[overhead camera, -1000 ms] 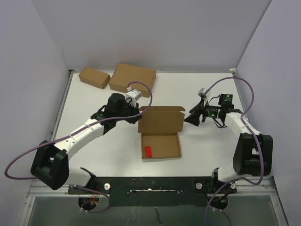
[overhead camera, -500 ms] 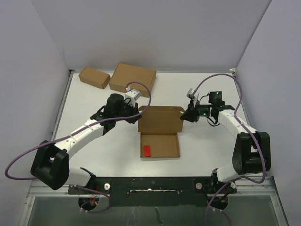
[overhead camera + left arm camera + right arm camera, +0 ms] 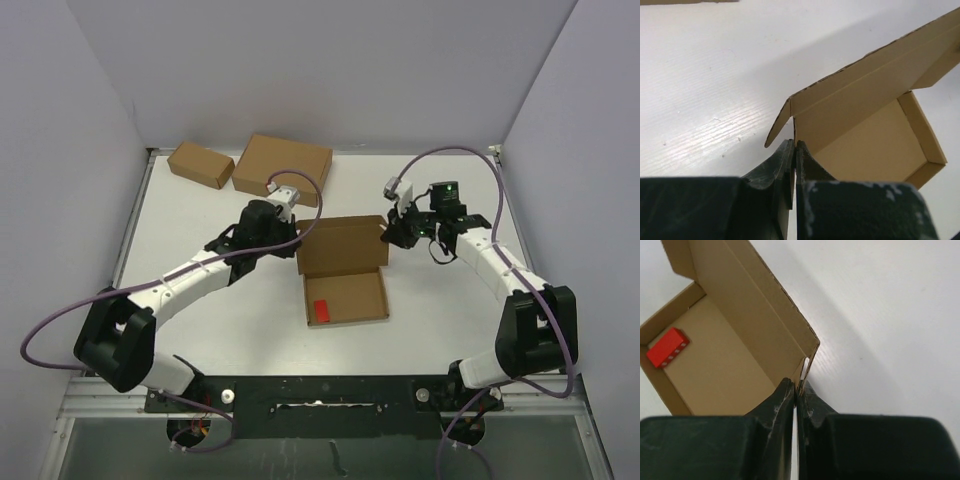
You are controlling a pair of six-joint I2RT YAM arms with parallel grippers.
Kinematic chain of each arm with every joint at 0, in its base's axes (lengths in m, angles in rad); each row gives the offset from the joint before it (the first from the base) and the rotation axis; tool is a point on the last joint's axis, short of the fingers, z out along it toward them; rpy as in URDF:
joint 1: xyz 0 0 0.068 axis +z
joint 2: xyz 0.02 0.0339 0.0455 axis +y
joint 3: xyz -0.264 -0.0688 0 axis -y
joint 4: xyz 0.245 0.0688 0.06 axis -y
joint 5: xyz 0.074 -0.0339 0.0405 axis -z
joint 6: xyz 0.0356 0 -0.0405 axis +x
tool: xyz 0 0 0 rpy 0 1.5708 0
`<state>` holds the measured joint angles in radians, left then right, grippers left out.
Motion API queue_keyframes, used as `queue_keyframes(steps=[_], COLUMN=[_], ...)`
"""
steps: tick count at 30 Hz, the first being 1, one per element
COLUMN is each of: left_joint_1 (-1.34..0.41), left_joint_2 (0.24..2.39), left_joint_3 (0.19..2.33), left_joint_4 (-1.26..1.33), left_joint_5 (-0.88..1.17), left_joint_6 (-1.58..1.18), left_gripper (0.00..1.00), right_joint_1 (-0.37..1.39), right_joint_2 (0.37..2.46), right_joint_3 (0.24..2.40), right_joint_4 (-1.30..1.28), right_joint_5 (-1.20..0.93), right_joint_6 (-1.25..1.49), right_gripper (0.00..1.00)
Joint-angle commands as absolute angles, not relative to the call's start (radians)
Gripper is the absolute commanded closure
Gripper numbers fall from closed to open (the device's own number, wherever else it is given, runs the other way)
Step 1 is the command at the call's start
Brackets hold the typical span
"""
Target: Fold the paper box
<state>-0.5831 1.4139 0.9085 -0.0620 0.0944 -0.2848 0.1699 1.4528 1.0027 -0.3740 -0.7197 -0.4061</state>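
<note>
Right claw (image 3: 796, 386) and left claw (image 3: 794, 145) pinch the paper box (image 3: 343, 248); red block (image 3: 667, 347) inside.

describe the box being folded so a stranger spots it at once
Look at the middle of the white table. The paper box there is open with a red block inside, unlike the small closed box and larger closed box at the far left.
</note>
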Motion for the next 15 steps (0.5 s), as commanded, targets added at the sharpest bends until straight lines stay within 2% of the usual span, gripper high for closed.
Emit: queue_keyframes(steps=[1, 8, 12, 15], left_joint_1=[-0.634, -0.71, -0.744, -0.764], left_joint_2=[1.471, 1.599, 1.655, 1.695], left_joint_3=[1.019, 1.211, 1.284, 1.326], left_joint_4=[-0.001, -0.173, -0.251, -0.288], left_joint_5=[-0.085, -0.296, -0.386, -0.423], left_joint_6=[-0.376, -0.516, -0.607, -0.653], left_gripper=[1.0, 1.0, 1.0, 1.0], right_joint_1=[0.244, 0.413, 0.456, 0.464], right_joint_2=[1.458, 1.512, 1.541, 1.56], right_joint_3=[1.112, 1.168, 1.176, 1.191], right_joint_4=[-0.343, -0.324, -0.321, -0.33], right_joint_5=[-0.478, -0.062, 0.102, 0.149], right_joint_6=[-0.31, -0.117, -0.026, 0.05], right_gripper=[1.0, 1.0, 1.0, 1.0])
